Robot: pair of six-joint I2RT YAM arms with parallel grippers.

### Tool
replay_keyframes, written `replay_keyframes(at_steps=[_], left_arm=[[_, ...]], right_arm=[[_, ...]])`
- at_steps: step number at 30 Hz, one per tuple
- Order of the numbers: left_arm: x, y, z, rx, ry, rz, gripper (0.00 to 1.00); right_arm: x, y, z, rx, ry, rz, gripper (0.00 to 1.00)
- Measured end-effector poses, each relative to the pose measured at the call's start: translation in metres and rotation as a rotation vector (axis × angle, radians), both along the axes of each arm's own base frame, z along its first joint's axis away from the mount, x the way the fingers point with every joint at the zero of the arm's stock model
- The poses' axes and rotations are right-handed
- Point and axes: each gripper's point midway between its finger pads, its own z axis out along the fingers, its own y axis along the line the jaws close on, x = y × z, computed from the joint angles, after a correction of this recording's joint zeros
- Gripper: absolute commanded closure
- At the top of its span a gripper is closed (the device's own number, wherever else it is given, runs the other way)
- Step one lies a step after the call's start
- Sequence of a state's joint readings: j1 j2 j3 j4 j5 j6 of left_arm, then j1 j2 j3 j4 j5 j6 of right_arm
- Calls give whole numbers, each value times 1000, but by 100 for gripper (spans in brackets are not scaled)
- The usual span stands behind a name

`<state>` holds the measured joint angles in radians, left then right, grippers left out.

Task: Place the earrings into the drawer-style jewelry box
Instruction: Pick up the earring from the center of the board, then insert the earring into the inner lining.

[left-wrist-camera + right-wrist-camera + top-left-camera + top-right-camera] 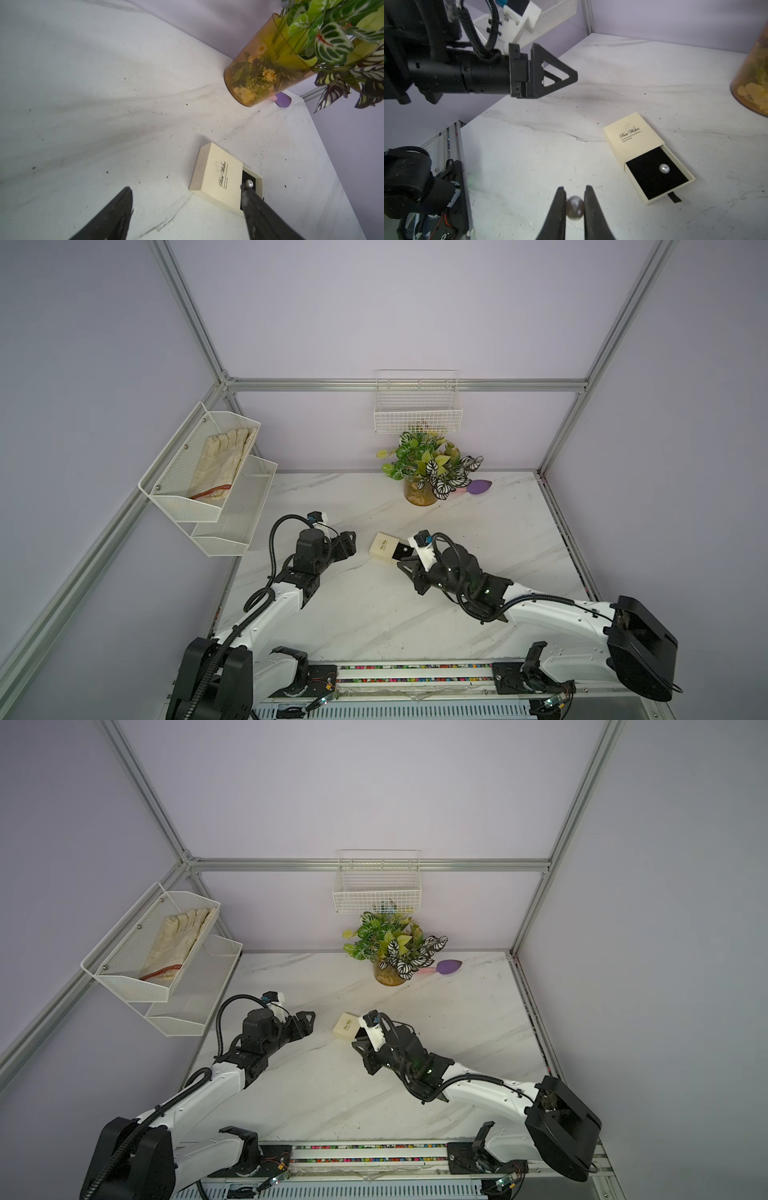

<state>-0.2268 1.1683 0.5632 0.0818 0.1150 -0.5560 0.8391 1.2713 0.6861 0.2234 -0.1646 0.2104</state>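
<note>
The cream drawer-style jewelry box lies mid-table, its black-lined tray slid out toward my right arm. One pearly earring rests on the lining. My right gripper is shut on the other earring, which hangs over bare table a short way beside the tray. My left gripper hovers open and empty on the box's far side from the right arm. In the right wrist view the left gripper is seen from the side.
A potted plant in an amber vase stands at the back, with a purple spatula beside it. A wire basket hangs on the back wall. Mesh shelves holding a glove hang on the left wall. The arms' rail runs along the front edge.
</note>
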Motion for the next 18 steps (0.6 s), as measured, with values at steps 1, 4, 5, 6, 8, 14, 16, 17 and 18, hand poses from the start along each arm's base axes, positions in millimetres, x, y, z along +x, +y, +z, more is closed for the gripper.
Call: replay_keyframes(at_steps=[1,4,5,6,8,14,16,17,18], left_arm=[[0,-7,-3,-4,12,-34,19],[-3,-30,-7,-11,28,-135,18],[-4,-38,-8,-11,31,-172,18],[-6,-48,-8,-13,32,-211,18],[-10,-67,-6,-15,29,-285,17],[-25,-110,-1,-16,15,-467,17],[-26,-113,-4,-11,19,-476,17],[-25,-111,-5,-6,24,-466,17],[-23,-108,-7,4,28,-444,16]], right_arm=[[1,-5,2,5,18,23,100],[2,-14,2,15,81,102,100],[2,-15,1,14,100,127,100],[1,-16,0,15,121,158,100],[-5,-14,-3,13,153,224,100],[-16,-9,-8,-10,189,339,100],[-9,-8,-9,-34,194,324,100],[-2,-7,-11,-53,200,307,100],[6,-6,-14,-76,211,285,100]])
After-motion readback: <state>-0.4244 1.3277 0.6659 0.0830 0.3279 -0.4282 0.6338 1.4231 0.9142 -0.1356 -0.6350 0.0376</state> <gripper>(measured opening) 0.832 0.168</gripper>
